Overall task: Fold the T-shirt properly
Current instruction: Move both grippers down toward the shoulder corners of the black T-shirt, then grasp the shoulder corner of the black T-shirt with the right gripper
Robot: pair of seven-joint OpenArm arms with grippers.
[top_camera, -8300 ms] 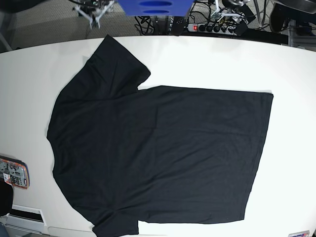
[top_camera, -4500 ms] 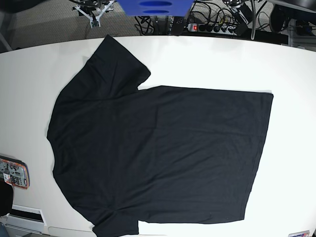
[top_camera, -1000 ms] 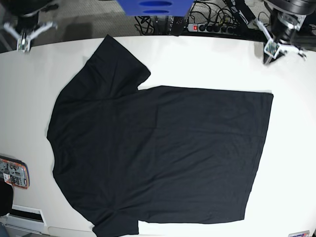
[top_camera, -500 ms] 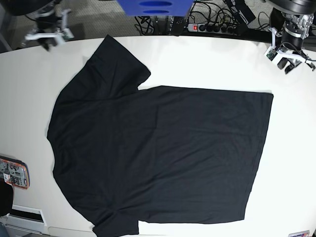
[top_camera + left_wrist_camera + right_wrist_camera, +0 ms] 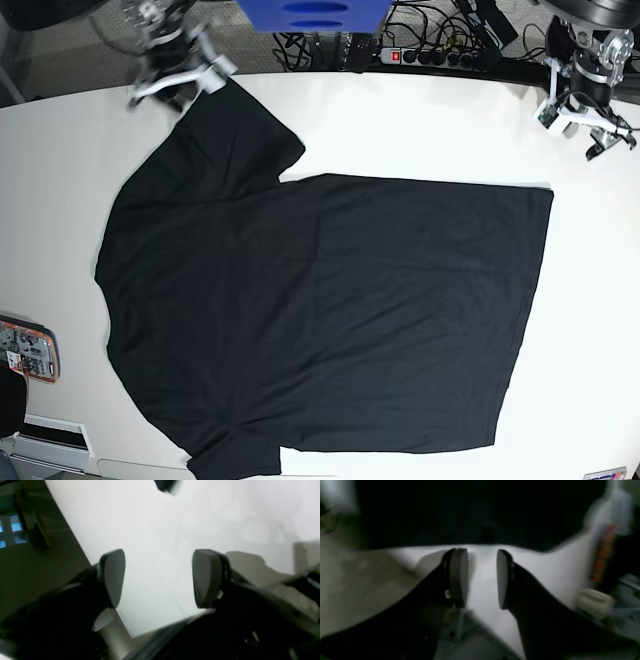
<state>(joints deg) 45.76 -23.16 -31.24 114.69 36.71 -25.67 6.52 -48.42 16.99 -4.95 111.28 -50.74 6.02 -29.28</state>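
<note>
Right gripper (image 5: 482, 577): jaws apart with a clear gap, nothing between them, only bare white table (image 5: 420, 120) showing through. In the base view it sits at the far left, just beside the tip of the far sleeve (image 5: 235, 125), right at the cloth edge; contact cannot be told. Its wrist view shows the black cloth directly ahead of the tips.

Left gripper (image 5: 158, 577): jaws apart and wider, empty, over bare table at the far right edge of the scene. It is near the shirt's far right hem corner (image 5: 548, 190) but apart from it; a small dark patch at the top of its wrist view is probably that corner, too blurred to be sure.

T-shirt (image 5: 330, 310): lies flat and spread in the middle of the table, collar end to the left, hem to the right, one sleeve far, one near. No fold made yet.

Step in hand, as judged: reaching in to take the far edge at two points.
- Right gripper should catch both layers at the sleeve or shoulder edge, not just the top one.
- Left gripper needs to come nearer and drop onto the hem corner.
- Close both before lifting, and lift together so the cloth stays taut and does not bunch.

An orange-edged object (image 5: 28, 352) lies at the near left table edge, clear of the shirt.
</note>
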